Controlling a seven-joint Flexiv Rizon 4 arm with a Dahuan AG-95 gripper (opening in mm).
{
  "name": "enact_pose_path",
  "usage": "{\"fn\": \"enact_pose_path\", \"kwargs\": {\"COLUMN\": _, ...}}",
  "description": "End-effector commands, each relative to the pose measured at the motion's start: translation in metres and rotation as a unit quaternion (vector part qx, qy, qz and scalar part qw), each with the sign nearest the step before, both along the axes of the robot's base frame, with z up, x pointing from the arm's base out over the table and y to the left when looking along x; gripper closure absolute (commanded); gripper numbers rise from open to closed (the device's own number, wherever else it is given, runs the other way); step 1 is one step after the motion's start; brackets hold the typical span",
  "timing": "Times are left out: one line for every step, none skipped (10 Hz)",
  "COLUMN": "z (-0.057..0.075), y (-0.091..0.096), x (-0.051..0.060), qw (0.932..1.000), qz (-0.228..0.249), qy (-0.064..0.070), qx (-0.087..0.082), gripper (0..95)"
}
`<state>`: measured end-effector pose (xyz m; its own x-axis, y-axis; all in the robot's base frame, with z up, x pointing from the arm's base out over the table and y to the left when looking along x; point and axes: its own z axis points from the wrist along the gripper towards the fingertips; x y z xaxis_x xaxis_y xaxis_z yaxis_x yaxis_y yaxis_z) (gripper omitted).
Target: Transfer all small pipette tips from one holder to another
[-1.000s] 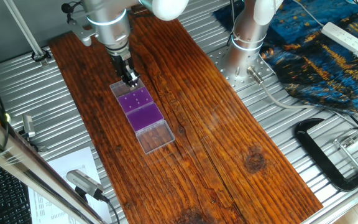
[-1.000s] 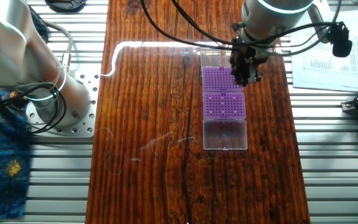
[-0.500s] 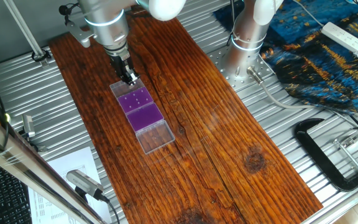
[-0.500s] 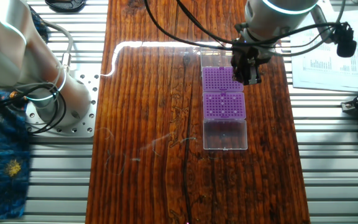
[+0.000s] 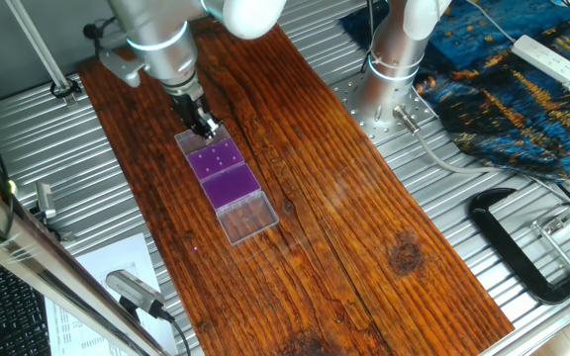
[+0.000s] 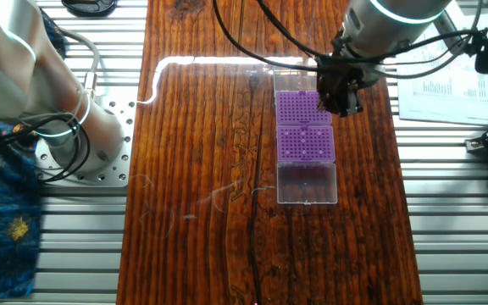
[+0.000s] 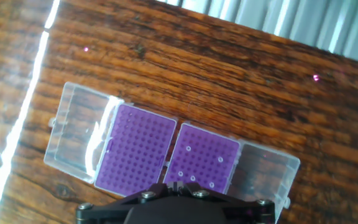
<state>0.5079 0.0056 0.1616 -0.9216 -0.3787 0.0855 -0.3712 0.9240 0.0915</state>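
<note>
Two purple holders lie end to end on the wooden board, with clear lids folded out at both ends. The one with the small pipette tips (image 7: 191, 178), several white rings, is the right holder (image 7: 201, 155) in the hand view and the far holder (image 5: 216, 158) in one fixed view. The other holder (image 7: 140, 149) (image 5: 232, 184) shows only bare holes. My gripper (image 7: 176, 185) (image 5: 204, 124) (image 6: 343, 102) hangs high above the side edge of the tip-bearing holder (image 6: 298, 108). Its fingers are pressed together, and I see no tip between them.
The clear lids (image 7: 79, 132) (image 7: 265, 172) stick out past both holders. The board (image 5: 344, 198) ends at a ribbed metal table. A second arm's base (image 5: 389, 69) stands at the back, and a black clamp (image 5: 522, 247) and papers (image 6: 447, 85) lie off the board.
The arm's upper part has swung sideways. The gripper has crept a little toward the side edge of the tip-bearing holder. The holders and tips have not moved.
</note>
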Motion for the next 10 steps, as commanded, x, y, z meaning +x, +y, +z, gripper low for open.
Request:
{"fn": "enact_pose_path", "kwargs": {"z": -0.013, "y": 0.005, "x": -0.002, "qw": 0.9995, "qz": 0.021, "qy": 0.022, "qx": 0.001, "gripper": 95.0}}
{"fn": "enact_pose_path", "kwargs": {"z": -0.013, "y": 0.005, "x": -0.002, "qw": 0.9995, "qz": 0.021, "qy": 0.022, "qx": 0.001, "gripper": 95.0}}
{"fn": "enact_pose_path", "kwargs": {"z": -0.019, "y": 0.003, "x": -0.008, "qw": 0.9993, "qz": 0.028, "qy": 0.025, "qx": 0.001, "gripper": 95.0}}
{"fn": "enact_pose_path", "kwargs": {"z": -0.021, "y": 0.002, "x": -0.010, "qw": 0.9992, "qz": 0.031, "qy": 0.024, "qx": -0.002, "gripper": 95.0}}
{"fn": "enact_pose_path", "kwargs": {"z": -0.024, "y": 0.002, "x": -0.010, "qw": 0.9991, "qz": 0.035, "qy": 0.023, "qx": -0.007, "gripper": 95.0}}
{"fn": "enact_pose_path", "kwargs": {"z": -0.026, "y": 0.001, "x": -0.011, "qw": 0.9991, "qz": 0.036, "qy": 0.021, "qx": -0.009, "gripper": 95.0}}
{"fn": "enact_pose_path", "kwargs": {"z": -0.030, "y": 0.001, "x": -0.014, "qw": 0.9994, "qz": 0.028, "qy": 0.014, "qx": -0.012, "gripper": 95.0}}
{"fn": "enact_pose_path", "kwargs": {"z": -0.032, "y": 0.002, "x": -0.017, "qw": 0.9996, "qz": 0.024, "qy": 0.003, "qx": -0.013, "gripper": 95.0}}
{"fn": "enact_pose_path", "kwargs": {"z": -0.032, "y": 0.001, "x": -0.020, "qw": 0.9997, "qz": 0.021, "qy": -0.005, "qx": -0.013, "gripper": 95.0}}
{"fn": "enact_pose_path", "kwargs": {"z": -0.034, "y": 0.001, "x": -0.024, "qw": 0.9996, "qz": 0.021, "qy": -0.010, "qx": -0.013, "gripper": 95.0}}
